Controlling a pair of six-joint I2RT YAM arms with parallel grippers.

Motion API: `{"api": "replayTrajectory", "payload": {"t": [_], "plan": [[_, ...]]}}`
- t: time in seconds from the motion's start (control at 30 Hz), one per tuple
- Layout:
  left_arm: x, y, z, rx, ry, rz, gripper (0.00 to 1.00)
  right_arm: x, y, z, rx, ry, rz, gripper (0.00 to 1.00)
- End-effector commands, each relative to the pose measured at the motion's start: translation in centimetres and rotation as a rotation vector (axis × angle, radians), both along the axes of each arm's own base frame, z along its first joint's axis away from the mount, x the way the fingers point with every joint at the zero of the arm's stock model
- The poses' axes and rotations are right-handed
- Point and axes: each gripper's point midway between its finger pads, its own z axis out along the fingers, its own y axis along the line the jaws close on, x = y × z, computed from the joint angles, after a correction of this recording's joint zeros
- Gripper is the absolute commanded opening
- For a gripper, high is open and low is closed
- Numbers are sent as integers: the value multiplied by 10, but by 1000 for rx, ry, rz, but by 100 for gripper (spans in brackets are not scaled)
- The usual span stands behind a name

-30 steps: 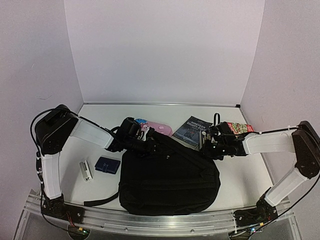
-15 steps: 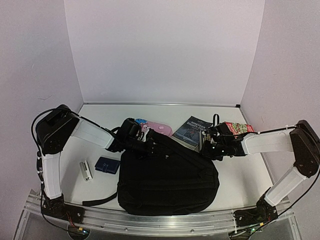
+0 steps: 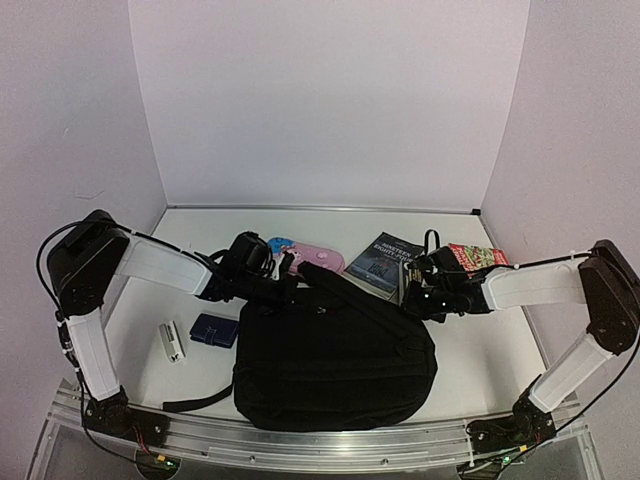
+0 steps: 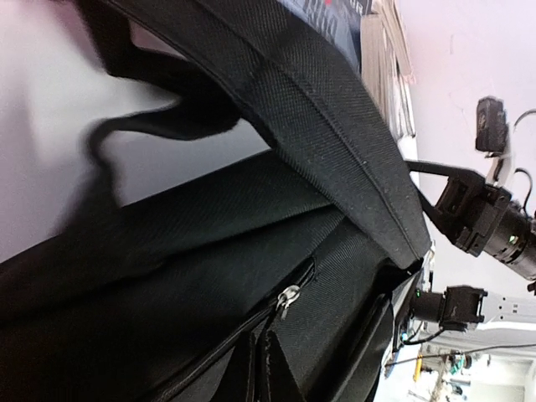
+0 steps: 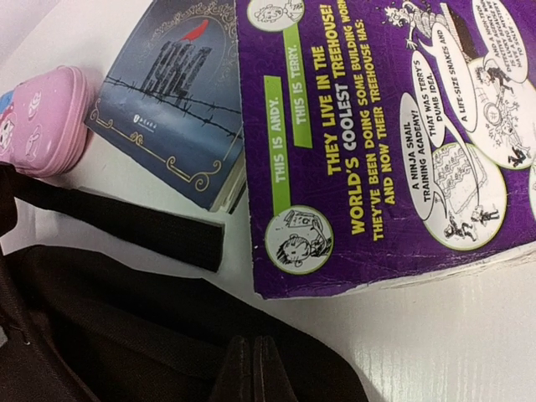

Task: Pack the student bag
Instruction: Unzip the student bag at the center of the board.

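Both of my pincers are closing fully on the student bag (image 3: 335, 360), which is lying flat on the table (image 3: 490, 350) between my two arms, close to the near edge. My left pincer (image 3: 288, 286) is pinching a fold of black fabric at the bag's far left corner. In my left wrist view its tips (image 4: 260, 373) are pressing together with no gap, just below a silver zip pull (image 4: 289, 295). My right pincer (image 3: 413, 297) is doing the same at the far right corner, and its fingertips (image 5: 253, 368) are meeting over a bunched edge of the bag. Black on black is making the exact bite hard to see.

A black strap (image 5: 126, 226) is trailing across the table beyond my right pincer. A purple book (image 5: 377, 142) is lying just past it, overlapping a dark book (image 3: 385, 262). A pink case (image 3: 318, 259) is sitting farther left. A small blue pouch (image 3: 215, 330) and a white object (image 3: 172, 341) are lying left of the bag.
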Motion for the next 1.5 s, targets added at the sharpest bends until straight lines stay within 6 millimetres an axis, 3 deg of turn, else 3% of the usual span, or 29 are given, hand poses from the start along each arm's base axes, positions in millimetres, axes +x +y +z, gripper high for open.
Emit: {"api": "replayTrajectory", "payload": {"t": [0.0,0.47,0.77,0.93,0.97,1.07,1.23,1.33,1.47], "plan": [[10,33,13,53,-56,94,0,-4,-21,-14,-83,19,-73,0],[14,131,14,147,-41,268,0,-3,-35,-21,-158,30,-126,0],[18,171,15,254,-59,371,0,0,-37,-19,-172,26,-142,0],[15,163,19,208,-47,336,1,2,-32,-11,-162,12,-109,0],[14,162,20,204,-43,329,6,4,-30,-5,-154,-1,-97,0],[11,165,22,220,-35,334,34,7,-26,18,-134,-56,-67,3],[-4,196,16,303,47,449,66,9,-28,58,-103,-146,-59,28],[-20,206,7,291,153,518,75,9,-29,71,-91,-172,-62,36],[-39,220,-7,276,280,632,75,8,-29,81,-76,-190,-60,47]]}}
